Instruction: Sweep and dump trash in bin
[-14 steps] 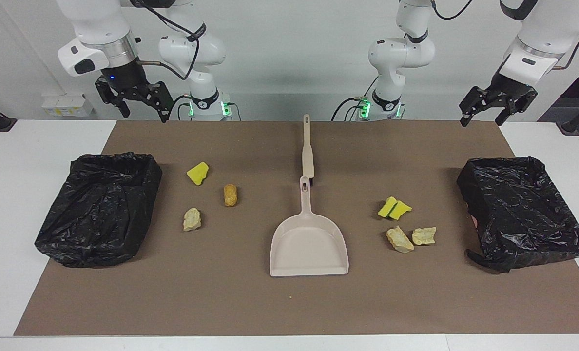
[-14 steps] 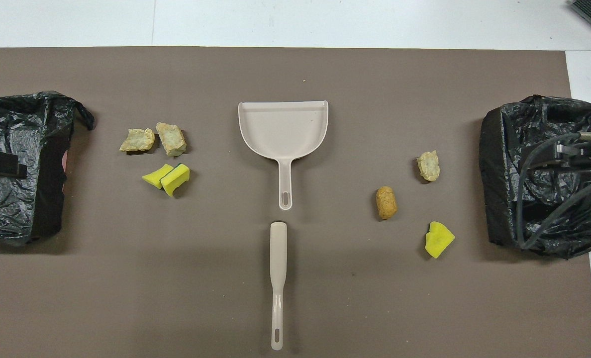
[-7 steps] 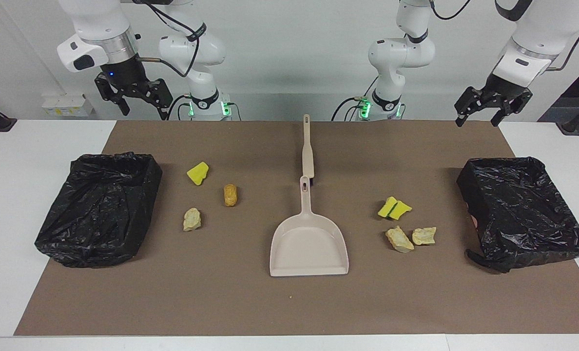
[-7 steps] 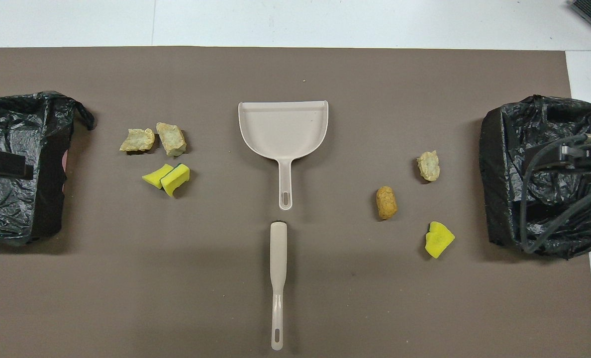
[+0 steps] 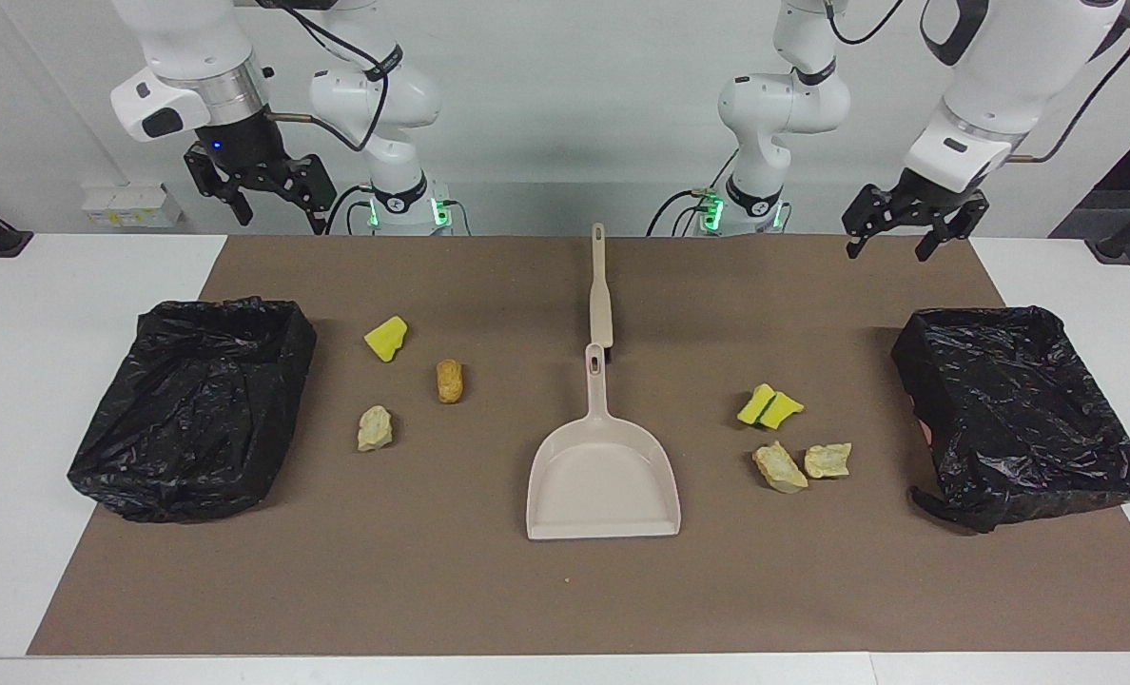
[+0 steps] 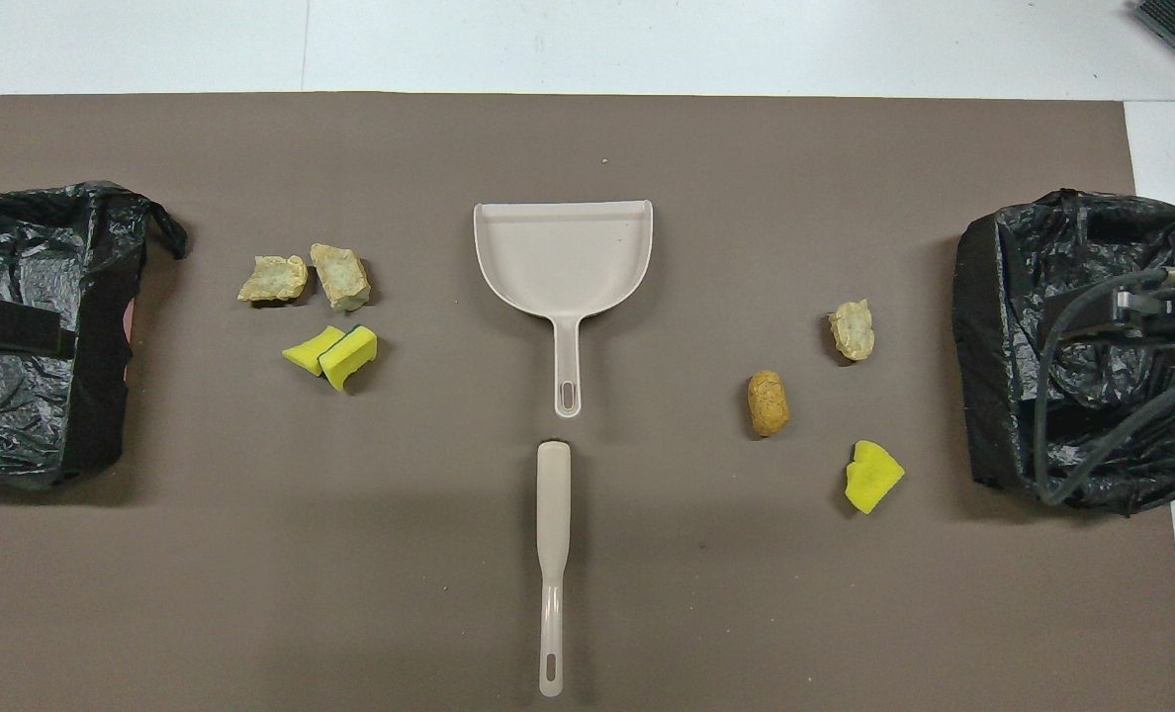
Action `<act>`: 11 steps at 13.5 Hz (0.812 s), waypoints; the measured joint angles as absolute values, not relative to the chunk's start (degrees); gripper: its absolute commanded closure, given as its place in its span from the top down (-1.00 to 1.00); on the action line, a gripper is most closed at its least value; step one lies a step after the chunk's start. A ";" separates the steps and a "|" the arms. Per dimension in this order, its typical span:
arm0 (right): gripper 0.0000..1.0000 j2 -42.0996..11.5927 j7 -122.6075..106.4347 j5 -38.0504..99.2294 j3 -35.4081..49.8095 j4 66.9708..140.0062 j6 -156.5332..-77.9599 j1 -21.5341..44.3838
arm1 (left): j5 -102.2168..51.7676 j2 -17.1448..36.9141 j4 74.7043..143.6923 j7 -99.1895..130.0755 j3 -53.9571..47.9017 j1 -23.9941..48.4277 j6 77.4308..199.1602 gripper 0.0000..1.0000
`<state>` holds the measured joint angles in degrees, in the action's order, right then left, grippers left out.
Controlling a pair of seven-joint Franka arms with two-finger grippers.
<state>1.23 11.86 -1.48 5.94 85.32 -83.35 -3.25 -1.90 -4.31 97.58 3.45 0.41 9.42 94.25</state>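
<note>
Here, a brown rectangular mat (image 5: 489, 590) is covering the white table (image 5: 23, 381), and everything on it is lying still. On the mat's clock face as the overhead camera sees it, two bins lined with crumpled black plastic bags are sitting at opposite ends: one (image 5: 1017, 409) at nine o'clock, toward the left arm's end, the other (image 5: 194, 404) at three o'clock, toward the right arm's end. A beige plastic dustpan (image 5: 603, 476) is resting at centre, its handle pointing to six o'clock, toward the robots. A slim beige brush (image 5: 601, 285) is lying in line with it at six o'clock, tip just beside the dustpan's handle. The trash is lying in two clusters either side of the dustpan. Around ten o'clock, two pale beige crumbly lumps (image 5: 801, 463) are touching, with two yellow green-backed sponge pieces (image 5: 769, 406) just nearer the robots. Around four o'clock, a beige lump (image 5: 374, 427), a golden-brown nugget (image 5: 449, 380) and a yellow sponge wedge (image 5: 386, 338) are lying apart. The left gripper (image 5: 891, 237) is hovering over the left bin, fingers spread. The right gripper (image 5: 280, 211) is hanging above its own corner, fingers likewise spread, holding nothing.
</note>
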 measured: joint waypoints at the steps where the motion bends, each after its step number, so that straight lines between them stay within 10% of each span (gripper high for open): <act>1: 1.00 1.23 11.86 -1.48 5.95 85.32 -83.58 -3.25 | -1.90 -4.27 99.25 5.58 0.35 11.09 96.60 1.00; 11: 1.00 -4.04 11.87 -1.77 6.13 85.68 -94.57 2.56 | -2.03 -3.97 116.70 17.58 -0.20 30.10 111.25 1.00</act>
<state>-4.04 11.87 -1.77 6.13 85.68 -94.57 2.56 -2.03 -3.97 116.70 17.58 -0.20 30.10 111.25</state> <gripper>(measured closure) 0.000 0.000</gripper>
